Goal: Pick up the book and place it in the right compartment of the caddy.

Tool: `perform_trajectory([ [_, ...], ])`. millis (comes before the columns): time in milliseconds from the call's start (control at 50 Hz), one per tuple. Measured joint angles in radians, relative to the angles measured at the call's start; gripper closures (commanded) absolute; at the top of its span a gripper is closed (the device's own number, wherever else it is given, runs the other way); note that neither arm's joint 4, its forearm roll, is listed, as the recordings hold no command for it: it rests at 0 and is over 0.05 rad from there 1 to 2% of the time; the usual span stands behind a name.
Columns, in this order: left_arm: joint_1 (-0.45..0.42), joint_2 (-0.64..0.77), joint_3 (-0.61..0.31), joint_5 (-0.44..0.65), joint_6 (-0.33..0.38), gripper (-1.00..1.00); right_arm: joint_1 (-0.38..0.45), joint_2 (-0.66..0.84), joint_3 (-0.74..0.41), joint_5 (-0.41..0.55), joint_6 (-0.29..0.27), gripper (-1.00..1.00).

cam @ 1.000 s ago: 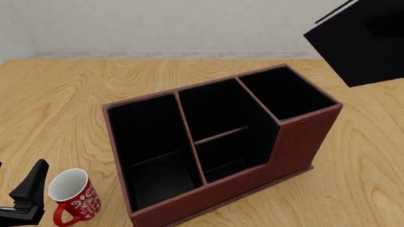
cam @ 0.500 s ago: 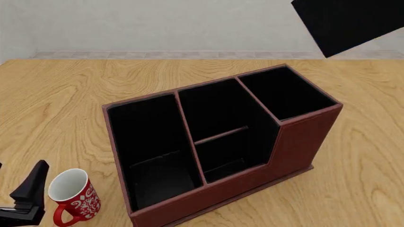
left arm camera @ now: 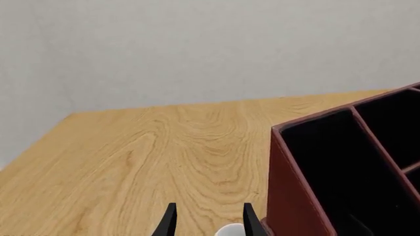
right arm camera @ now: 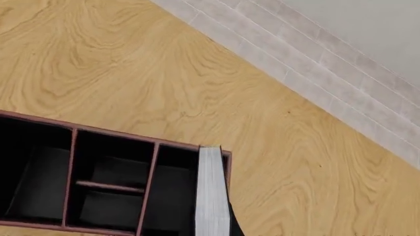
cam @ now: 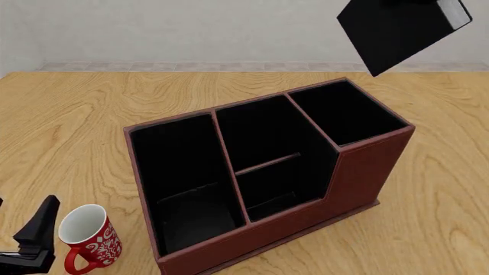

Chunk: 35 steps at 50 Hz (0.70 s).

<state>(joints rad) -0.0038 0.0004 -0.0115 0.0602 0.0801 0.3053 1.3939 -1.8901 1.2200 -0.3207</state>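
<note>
The black book [cam: 393,31] hangs tilted in the air above and behind the caddy [cam: 359,172], its white page edges [cam: 458,12] showing at the top right. My right gripper is out of the front view. In the right wrist view the book's page edges [right arm camera: 211,191] run straight along the camera line, over the outer wall of the right compartment [right arm camera: 174,196]. That compartment [cam: 347,112] holds nothing. My left gripper [left arm camera: 209,206] stands open near the table's front left, beside the caddy's left wall [left arm camera: 288,196].
A red mug [cam: 88,238] with a white inside stands at the front left, between my left gripper's finger [cam: 42,220] and the caddy; its rim [left arm camera: 229,230] shows just past the fingers. Bare wooden table [cam: 68,132] lies around the caddy.
The book has moved left and a little up over the last second and turned, so its page edges now show. The left arm and the mug have stayed still.
</note>
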Motion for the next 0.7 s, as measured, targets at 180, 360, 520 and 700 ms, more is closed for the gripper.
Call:
perform_trajectory([
  [180, 0.001, 0.000, 0.001, 0.001, 0.002, -1.00, -0.020, 0.024, 0.038, 0.000, -0.014, 1.00],
  [360, 0.000, 0.000, 0.003, 0.003, 0.004, -1.00, -0.025, 0.047, 0.071, 0.000, -0.019, 1.00],
  [520, 0.001, 0.000, 0.005, 0.005, 0.004, -1.00, -0.014, 0.066, 0.080, 0.000, -0.015, 1.00],
  [700, 0.002, 0.000, 0.008, 0.006, 0.005, -1.00, -0.008, 0.082, 0.090, 0.000, -0.012, 1.00],
])
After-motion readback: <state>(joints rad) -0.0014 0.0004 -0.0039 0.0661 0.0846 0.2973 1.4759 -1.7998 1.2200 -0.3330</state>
